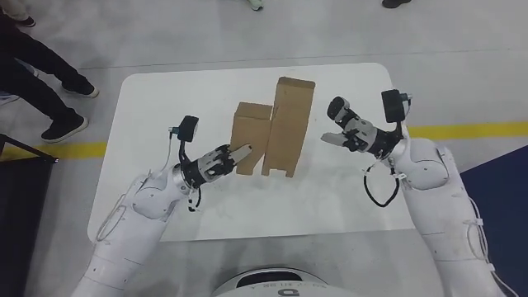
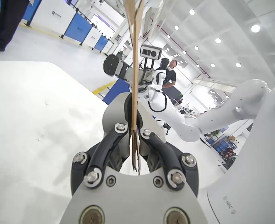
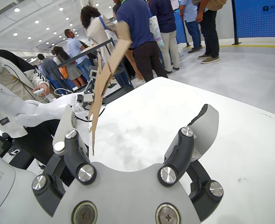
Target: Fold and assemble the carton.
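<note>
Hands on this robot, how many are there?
2. The left hand is shut on the carton over the table; the right hand is open beside the carton, not touching it.

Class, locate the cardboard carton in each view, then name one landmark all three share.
Top view: carton over mid-table, left hand gripping its corner.
Left wrist view: carton edge-on, clamped in the left hand.
Right wrist view: carton tilted, beyond the open right hand.
Shared landmark: the white table.
</note>
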`<act>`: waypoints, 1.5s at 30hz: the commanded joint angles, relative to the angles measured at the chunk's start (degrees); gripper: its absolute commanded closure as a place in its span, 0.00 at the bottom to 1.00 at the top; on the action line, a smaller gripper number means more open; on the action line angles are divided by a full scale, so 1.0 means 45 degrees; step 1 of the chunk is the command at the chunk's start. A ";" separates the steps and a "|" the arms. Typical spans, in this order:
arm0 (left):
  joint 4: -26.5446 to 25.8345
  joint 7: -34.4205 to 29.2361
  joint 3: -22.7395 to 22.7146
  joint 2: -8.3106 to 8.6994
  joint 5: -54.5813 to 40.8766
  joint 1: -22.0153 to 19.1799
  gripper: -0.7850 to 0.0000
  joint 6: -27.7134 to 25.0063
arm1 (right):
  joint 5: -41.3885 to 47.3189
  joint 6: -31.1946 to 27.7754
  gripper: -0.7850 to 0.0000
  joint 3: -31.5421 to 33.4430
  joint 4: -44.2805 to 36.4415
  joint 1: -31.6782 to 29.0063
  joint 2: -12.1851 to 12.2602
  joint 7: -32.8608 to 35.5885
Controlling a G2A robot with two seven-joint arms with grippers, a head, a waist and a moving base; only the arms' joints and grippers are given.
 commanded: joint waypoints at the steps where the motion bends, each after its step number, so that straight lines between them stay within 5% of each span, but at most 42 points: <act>1: 0.0073 -0.0307 0.0042 0.0041 -0.0152 0.0008 1.00 -0.0049 | 0.0289 0.0112 0.00 -0.0185 -0.0094 0.0108 0.0053 0.0377; 4: 0.0173 -0.0524 0.0134 0.0072 -0.0246 -0.0023 1.00 -0.0127 | 0.1040 0.0318 0.06 -0.0620 -0.0099 0.0217 0.0121 0.0945; 13: 0.0322 -0.0521 0.0255 0.0115 -0.0055 -0.0206 1.00 -0.0207 | 0.3870 0.1495 0.50 -0.1380 0.0486 0.0853 0.0387 0.3195; 20: 0.0383 -0.0545 0.0412 0.0141 -0.0071 -0.0372 1.00 -0.0229 | 0.4168 0.1742 0.62 -0.1768 0.0630 0.1050 0.0485 0.3744; 22: 0.0413 -0.0530 0.0439 0.0148 -0.0058 -0.0420 1.00 -0.0222 | 0.4446 0.1771 0.78 -0.1885 0.0681 0.1085 0.0505 0.3843; 23: 0.0420 -0.0556 0.0455 0.0154 -0.0026 -0.0445 1.00 -0.0220 | 0.4621 0.1797 1.00 -0.1934 0.0699 0.1108 0.0516 0.3889; 26: 0.0478 -0.0511 0.0491 0.0163 -0.0043 -0.0512 1.00 -0.0157 | 0.5026 0.1860 1.00 -0.2025 0.0767 0.1190 0.0554 0.4035; 27: 0.0506 -0.0345 0.0478 0.0155 -0.0110 -0.0522 0.65 -0.0068 | 0.5118 0.1901 1.00 -0.2019 0.0836 0.1218 0.0565 0.4003; 28: 0.0503 -0.0233 0.0485 0.0148 -0.0128 -0.0539 0.00 0.0002 | 0.5170 0.1958 1.00 -0.2006 0.0923 0.1243 0.0572 0.3913; 35: 0.0774 0.0864 0.0142 0.0130 -0.0303 -0.0567 0.00 -0.0122 | 0.5369 0.2020 1.00 -0.1718 0.1485 0.1132 0.0537 0.2065; 42: 0.1544 0.1975 -0.0145 0.0099 -0.1165 -0.0257 0.00 -0.0421 | 0.3853 0.3150 1.00 -0.1290 0.1247 0.0369 0.0274 -0.2817; 45: 0.1544 0.1975 -0.0145 0.0099 -0.1165 -0.0257 0.00 -0.0421 | 0.3477 0.3489 1.00 -0.1351 0.1004 0.0195 0.0210 -0.3608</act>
